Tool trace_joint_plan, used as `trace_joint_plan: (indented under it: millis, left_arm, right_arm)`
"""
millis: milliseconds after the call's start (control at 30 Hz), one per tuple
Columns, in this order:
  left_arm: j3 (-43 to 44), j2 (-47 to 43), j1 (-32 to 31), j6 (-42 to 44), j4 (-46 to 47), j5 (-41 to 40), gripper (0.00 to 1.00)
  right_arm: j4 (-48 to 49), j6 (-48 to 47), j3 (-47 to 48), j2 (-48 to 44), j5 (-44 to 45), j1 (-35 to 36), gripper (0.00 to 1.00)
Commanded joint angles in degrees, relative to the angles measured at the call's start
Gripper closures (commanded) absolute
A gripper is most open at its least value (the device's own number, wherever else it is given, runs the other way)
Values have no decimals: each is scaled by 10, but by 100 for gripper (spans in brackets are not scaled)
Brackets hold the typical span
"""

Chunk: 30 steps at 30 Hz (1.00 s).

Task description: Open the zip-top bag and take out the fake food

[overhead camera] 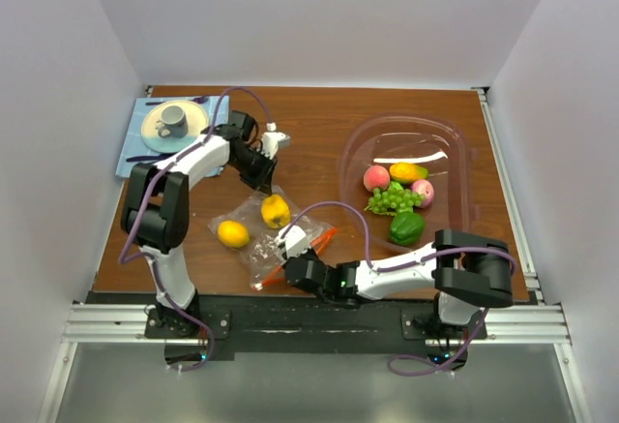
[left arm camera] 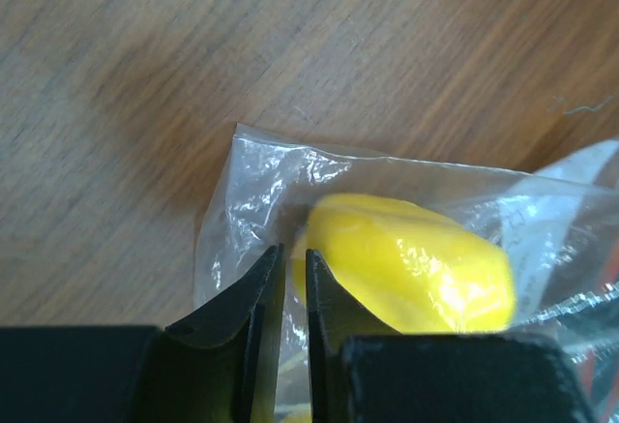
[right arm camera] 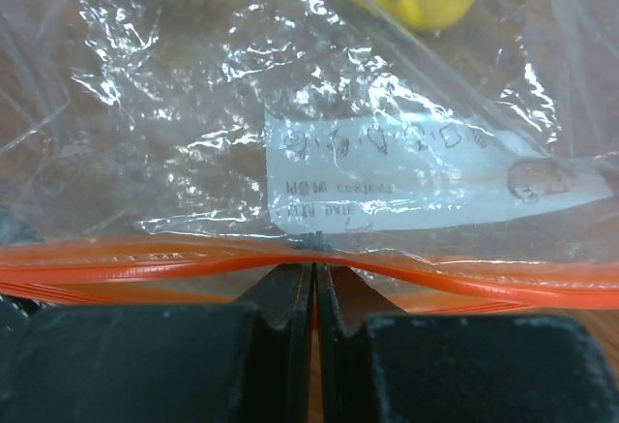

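Note:
The zip-top bag (overhead camera: 280, 239) lies crumpled at the near middle of the table, its orange-red zip strip (right arm camera: 145, 258) toward me. My right gripper (overhead camera: 293, 255) is shut with its tips in the bag's mouth, between the zip strips, also seen in the right wrist view (right arm camera: 313, 270), just below a white label (right arm camera: 406, 186). My left gripper (overhead camera: 263, 183) is over the bag's far part, holding nothing yet; its jaws are almost closed. A yellow fake fruit (left arm camera: 406, 263) sits inside the bag beside the fingers and shows from above (overhead camera: 275, 210). A second yellow fruit (overhead camera: 232, 233) lies at the bag's left.
A large clear oval tub (overhead camera: 455, 166) at the right holds a peach, a mango, green grapes, a pink fruit and a green pepper (overhead camera: 406, 227). A plate with a grey cup (overhead camera: 172, 120) rests on a blue cloth at the far left.

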Motion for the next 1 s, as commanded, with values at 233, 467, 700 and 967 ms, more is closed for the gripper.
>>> trace_joint_plan:
  millis: [233, 467, 700, 967]
  left_arm:
    - [-9, 30, -61, 16, 18, -26, 83]
    - [-35, 13, -66, 39, -7, -14, 87]
    - [-62, -11, -92, 130, -95, 31, 87]
    - [-82, -17, -104, 136, -116, 40, 89]
  right_arm:
    - [20, -33, 68, 28, 88, 2, 41]
    - [-9, -14, 88, 63, 155, -4, 16]
    - [33, -8, 77, 74, 166, -50, 9]
    - [56, -44, 128, 123, 126, -54, 9]
